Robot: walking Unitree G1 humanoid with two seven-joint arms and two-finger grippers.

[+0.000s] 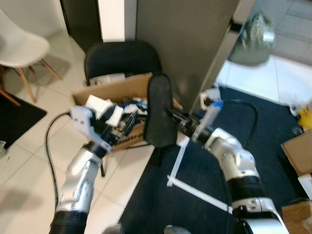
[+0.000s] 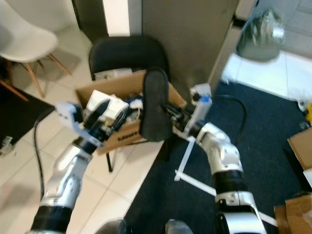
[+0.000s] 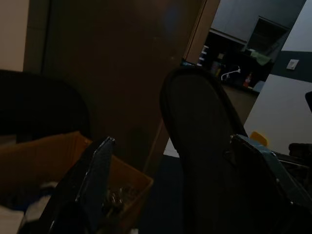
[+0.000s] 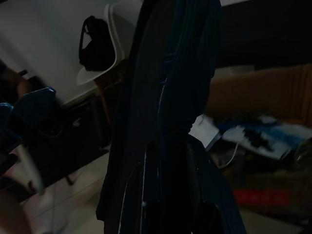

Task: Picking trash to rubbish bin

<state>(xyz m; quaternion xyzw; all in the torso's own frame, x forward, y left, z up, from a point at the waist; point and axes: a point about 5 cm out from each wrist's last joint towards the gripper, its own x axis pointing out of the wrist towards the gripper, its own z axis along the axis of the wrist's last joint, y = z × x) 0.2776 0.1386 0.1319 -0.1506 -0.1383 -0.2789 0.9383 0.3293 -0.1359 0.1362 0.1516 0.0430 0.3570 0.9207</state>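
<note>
I have the right jaws point(image 1: 171, 117) clenched on a black shoe point(image 1: 159, 111), upright beside the cardboard box point(image 1: 127, 87); my released left jaws point(image 1: 127, 121) hover over that box.

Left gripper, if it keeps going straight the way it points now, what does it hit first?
Probably the black shoe sole held by the right gripper; from the left gripper, it stands directly ahead, though depth is unclear.

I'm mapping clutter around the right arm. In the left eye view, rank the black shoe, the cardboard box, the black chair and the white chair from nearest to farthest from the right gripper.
1. Black shoe: held in the right gripper.
2. Cardboard box: just beyond the shoe, toward the robot's left.
3. Black chair: under and behind the box.
4. White chair: far left, by the wall.
</note>
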